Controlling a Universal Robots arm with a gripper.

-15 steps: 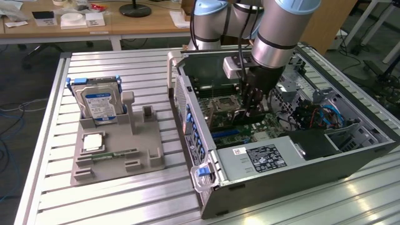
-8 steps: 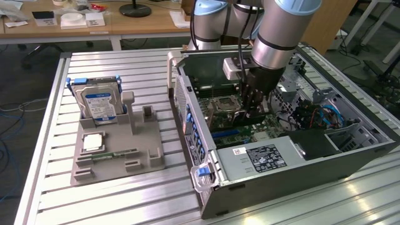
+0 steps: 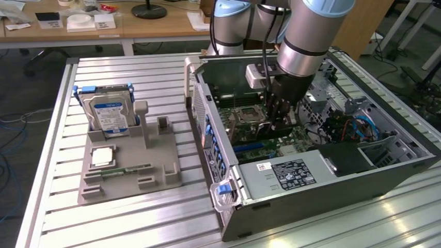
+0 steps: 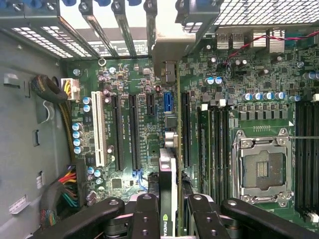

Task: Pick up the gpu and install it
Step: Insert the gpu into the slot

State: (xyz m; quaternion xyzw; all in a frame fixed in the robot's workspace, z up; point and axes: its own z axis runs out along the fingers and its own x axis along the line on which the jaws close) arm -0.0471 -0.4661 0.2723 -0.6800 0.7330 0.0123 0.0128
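I have the tool (image 4: 172,211) down inside the open case (image 3: 331,194), its fingers (image 4: 144,214) pinching the gpu (image 4: 168,184) by its two faces. In the wrist view the card is edge-on. Its silver bracket points toward the slot openings in the case's rear wall, and it hangs over the motherboard (image 4: 129,74), in line with the short blue slot (image 4: 169,102). I cannot tell whether its edge touches the board. A green-and-white Nvidia eye mark shows on the card between the fingers. The bare CPU socket (image 4: 261,167) lies just beside it. In the exterior view the tool (image 3: 281,116) holds the dark gpu (image 3: 270,135) upright over the board. The power supply (image 3: 289,173) carries a white label I cannot read. On the tabletop (image 3: 103,227), toward the exterior view's left, a grey holder (image 3: 131,175) keeps a hard drive (image 3: 110,113) upright. The print on its blue label is too small to read.
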